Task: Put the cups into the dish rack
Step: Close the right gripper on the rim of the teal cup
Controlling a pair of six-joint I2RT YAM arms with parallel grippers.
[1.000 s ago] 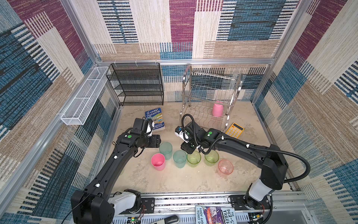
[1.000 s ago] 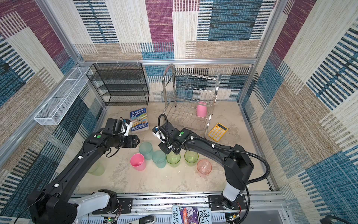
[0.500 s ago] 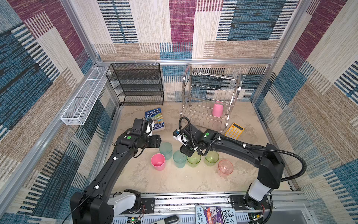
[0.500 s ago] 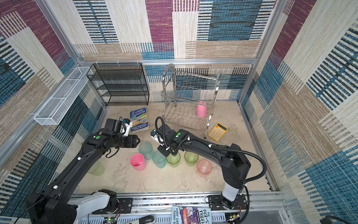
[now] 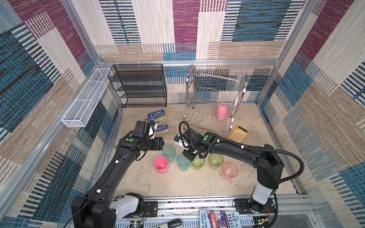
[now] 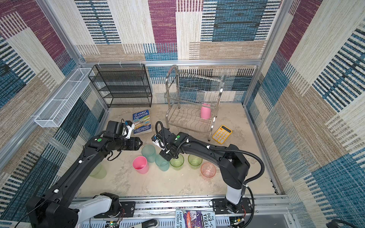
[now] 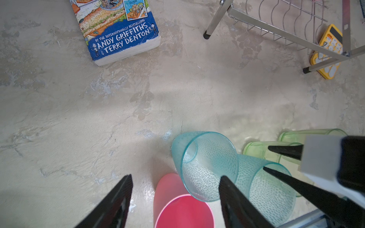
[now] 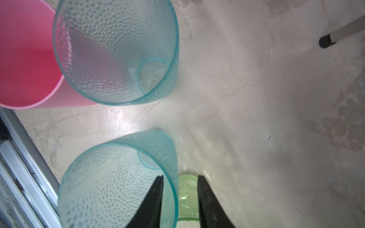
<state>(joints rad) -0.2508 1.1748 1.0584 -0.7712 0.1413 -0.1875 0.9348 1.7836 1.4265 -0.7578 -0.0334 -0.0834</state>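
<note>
Looking down, we find the right gripper [image 8: 180,176] part-open astride the rim of a teal cup [image 8: 110,187], one finger inside, not yet pinching. The left gripper [image 7: 175,176] hangs wide open, empty. An upturned pink cup [image 5: 222,111] sits in the dish rack [image 5: 205,118]. A book [image 7: 118,31] reads "Andy Griffiths & Terry Denton".

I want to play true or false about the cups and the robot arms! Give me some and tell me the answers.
A pink cup sits upside down in the dish rack. True.
The left gripper holds the book. False: it is open and empty; the book lies on the table.
The right gripper straddles a teal cup rim. True.
The salmon cup is in the dish rack. False: it stands on the table.
</note>
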